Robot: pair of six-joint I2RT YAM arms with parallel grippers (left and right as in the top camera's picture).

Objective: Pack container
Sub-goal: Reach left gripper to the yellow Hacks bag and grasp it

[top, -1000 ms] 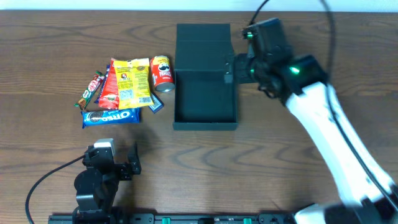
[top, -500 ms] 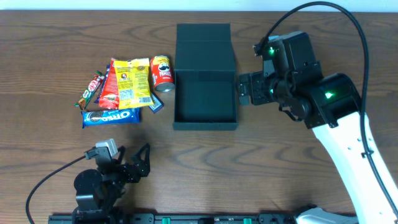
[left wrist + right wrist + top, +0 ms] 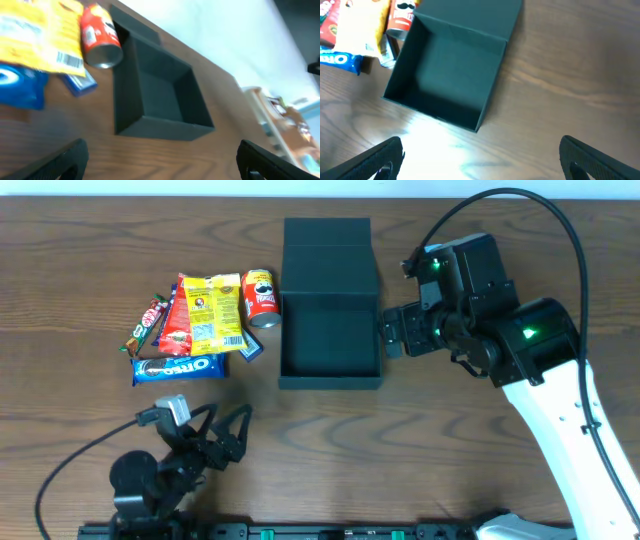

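The dark teal-black container [image 3: 330,340] stands open and empty at the table's middle, its flap lid [image 3: 327,248] lying flat behind it. It also shows in the left wrist view [image 3: 160,97] and the right wrist view [image 3: 447,75]. My right gripper [image 3: 392,332] is open and empty just right of the container's right wall. My left gripper [image 3: 228,436] is open and empty near the front left, well short of the container. A pile of snacks lies left of the container: a red Pringles can [image 3: 260,297], a yellow packet [image 3: 212,312] and a blue Oreo pack [image 3: 176,367].
More small wrapped bars [image 3: 148,322] lie at the pile's left end. The Pringles can rests close against the container's left wall. Bare wood lies between my left gripper and the container's front wall. A cable trails from the left arm toward the front edge.
My right gripper has drawn back from the container's far right corner to beside its right wall. My left gripper has tilted up and turned toward the container.
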